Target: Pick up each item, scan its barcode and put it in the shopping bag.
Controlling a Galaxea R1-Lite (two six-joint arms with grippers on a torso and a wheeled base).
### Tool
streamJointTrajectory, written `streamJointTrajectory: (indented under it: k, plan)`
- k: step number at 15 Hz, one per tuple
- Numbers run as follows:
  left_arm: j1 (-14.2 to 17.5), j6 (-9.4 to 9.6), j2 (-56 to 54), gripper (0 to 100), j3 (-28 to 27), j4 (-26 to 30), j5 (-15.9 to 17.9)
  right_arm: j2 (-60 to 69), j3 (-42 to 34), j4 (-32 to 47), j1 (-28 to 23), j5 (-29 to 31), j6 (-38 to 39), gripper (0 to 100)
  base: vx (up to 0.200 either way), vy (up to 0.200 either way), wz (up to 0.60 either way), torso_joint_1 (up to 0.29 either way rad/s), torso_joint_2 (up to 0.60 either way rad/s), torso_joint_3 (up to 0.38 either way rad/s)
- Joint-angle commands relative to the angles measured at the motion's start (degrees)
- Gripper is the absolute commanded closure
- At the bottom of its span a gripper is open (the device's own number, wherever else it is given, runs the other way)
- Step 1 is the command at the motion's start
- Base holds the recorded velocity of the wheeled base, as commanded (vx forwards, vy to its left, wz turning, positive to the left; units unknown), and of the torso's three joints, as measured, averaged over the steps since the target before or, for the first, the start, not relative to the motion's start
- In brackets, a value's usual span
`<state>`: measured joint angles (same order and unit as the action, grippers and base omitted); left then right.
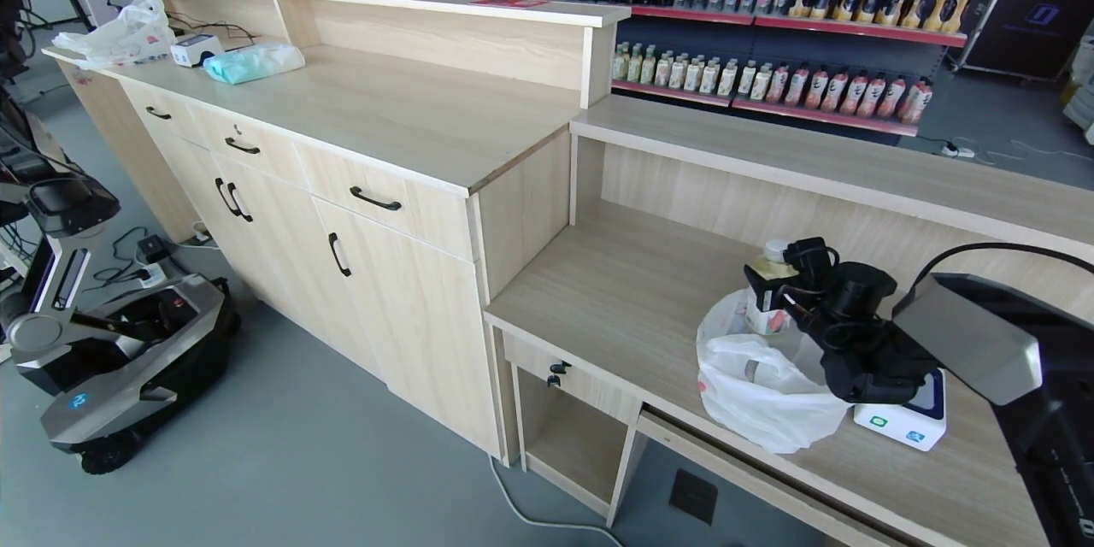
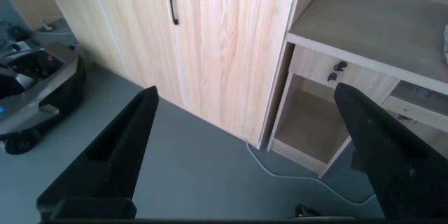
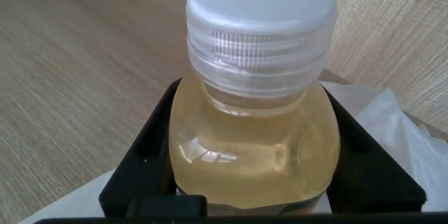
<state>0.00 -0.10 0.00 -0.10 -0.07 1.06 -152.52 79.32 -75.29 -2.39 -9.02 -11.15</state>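
A bottle [image 1: 767,295] of pale yellow drink with a white cap stands upright in my right gripper [image 1: 773,273], which is opening. Its lower part is inside the open mouth of the white shopping bag [image 1: 761,389] on the lower desk [image 1: 632,291]. The right wrist view shows the bottle [image 3: 255,133] close up, with black fingers [image 3: 150,164] on both sides and the bag [image 3: 392,122] behind it. A white scanner box [image 1: 906,426] sits beside the bag. My left gripper [image 2: 241,161] is open and holds nothing, above the grey floor in front of the cabinet doors.
The tall counter [image 1: 385,111] on the left carries another plastic bag [image 1: 124,34], a small white device [image 1: 195,49] and a teal packet [image 1: 252,62]. Shelves of bottles [image 1: 769,26] line the back. Another robot base [image 1: 111,350] and a cable [image 1: 547,513] are on the floor.
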Motion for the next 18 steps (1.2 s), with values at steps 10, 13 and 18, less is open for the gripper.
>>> streamJointTrajectory:
  k: [10,13,18]
  plan:
    - [0.00,0.01,0.00,0,0.01,-0.01,-0.01,34.92,-23.43,8.76,-0.60,0.32,-4.31,0,0.000,0.000,0.00,0.000,0.00,0.000]
    - [0.00,0.01,0.00,0,0.01,-0.01,-0.01,51.44,-37.93,11.92,-1.21,0.32,-5.37,0,0.000,0.000,0.00,0.000,0.00,0.000]
    - [0.00,0.01,0.00,0,0.01,-0.01,-0.01,79.13,-44.43,48.83,-12.90,6.56,-8.18,0,0.000,0.000,-0.48,-0.002,0.00,0.001]
